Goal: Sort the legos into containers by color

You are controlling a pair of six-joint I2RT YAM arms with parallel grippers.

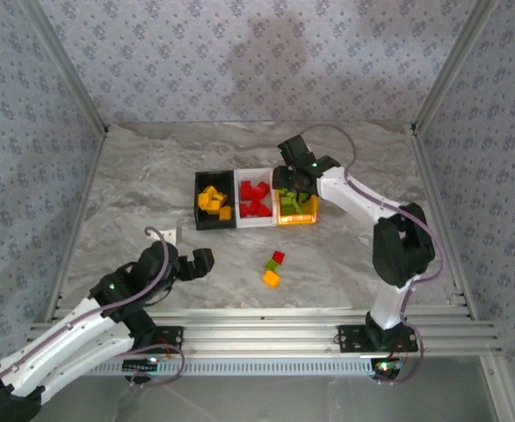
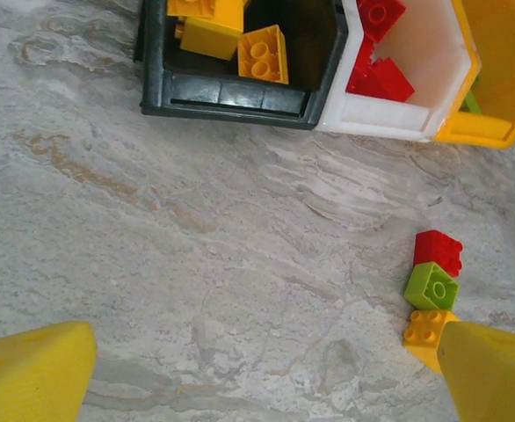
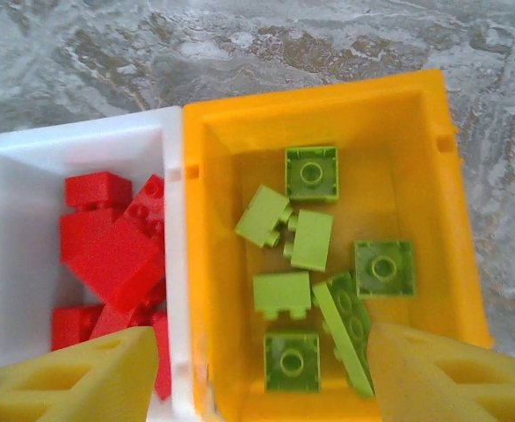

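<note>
Nearest the bases, the left gripper [image 2: 264, 352] is hanging over the marble-patterned table [image 2: 152, 246], pads spread and carrying nothing. Just beyond, three small studded plastic bricks are lying loose in a touching row: the orange-yellow brick [image 2: 427, 327], the lime-green brick [image 2: 431, 286] and the red brick [image 2: 438, 251].

Farther out, the containers are filling by colour:
- The black plastic bin [image 2: 231, 92] is holding orange-yellow legos [image 2: 262, 54].
- The white plastic bin [image 3: 73, 145] is holding red legos [image 3: 108, 255].
- The orange plastic bin [image 3: 328, 92] is holding green legos [image 3: 310, 171].

The right gripper [image 3: 257, 352] is hovering over the orange bin, pads apart, pinching nothing. Sorting is judged nearly done, with three bricks awaiting placement. No brand or writing is reading legibly.
</note>
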